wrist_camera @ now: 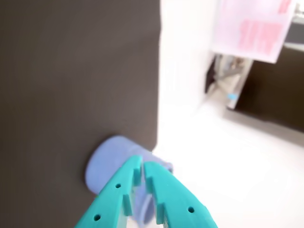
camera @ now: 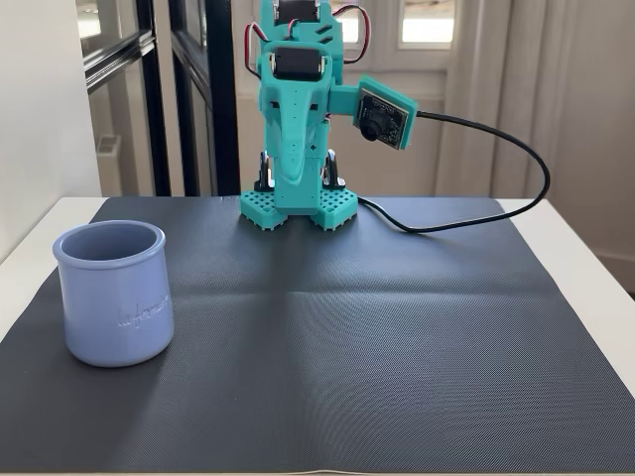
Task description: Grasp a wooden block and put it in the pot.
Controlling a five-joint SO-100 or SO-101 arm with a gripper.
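The lavender-blue pot (camera: pixel 111 293) stands upright on the left side of the black mat (camera: pixel 347 327), with cursive writing on its side. In the wrist view the pot (wrist_camera: pixel 107 164) lies just beyond my teal gripper (wrist_camera: pixel 142 165). The gripper's two fingers are pressed nearly together with nothing between them. In the fixed view my arm (camera: pixel 296 119) is folded up over its base at the back of the mat, far from the pot. The wooden block is out of view in both views; the inside of the pot is hidden.
A wrist camera (camera: pixel 382 114) sticks out to the right of the arm, and its black cable (camera: pixel 496 149) loops over the back right of the mat. White table edges border the mat on both sides.
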